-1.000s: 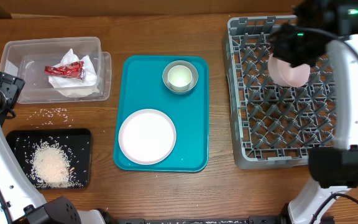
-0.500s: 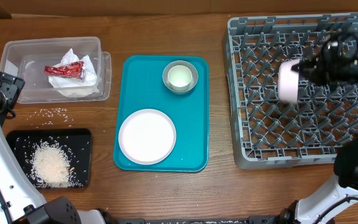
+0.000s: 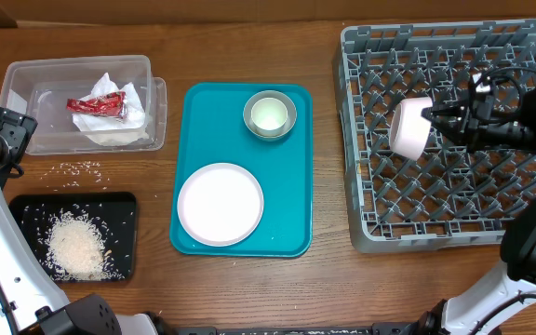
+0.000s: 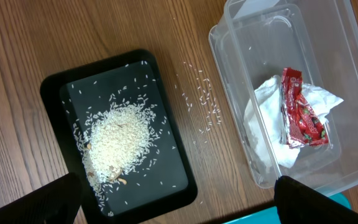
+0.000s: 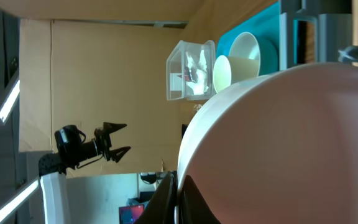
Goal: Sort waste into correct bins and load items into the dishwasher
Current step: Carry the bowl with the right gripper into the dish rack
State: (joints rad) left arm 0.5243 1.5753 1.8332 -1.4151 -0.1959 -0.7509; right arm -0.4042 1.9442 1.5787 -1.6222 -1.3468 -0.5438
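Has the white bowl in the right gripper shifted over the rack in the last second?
Yes. Overhead, the white bowl in the right gripper has moved across the dish rack toward its teal tray side, and slightly nearer the front rim.

Three views: one fixed overhead, two riding the wrists.
My overhead camera looks straight down on the whole table [image 3: 324,288], from the clear tub [image 3: 17,74] at left to the dish rack [image 3: 361,233] at right. My left wrist camera also faces down from fairly high, rotated against the overhead; the two share the black tray [image 3: 26,203], its rice [image 3: 74,247] and the tub. My right wrist camera lies on its side, pressed close against the white bowl [image 5: 291,143], looking level across to the distant tub.
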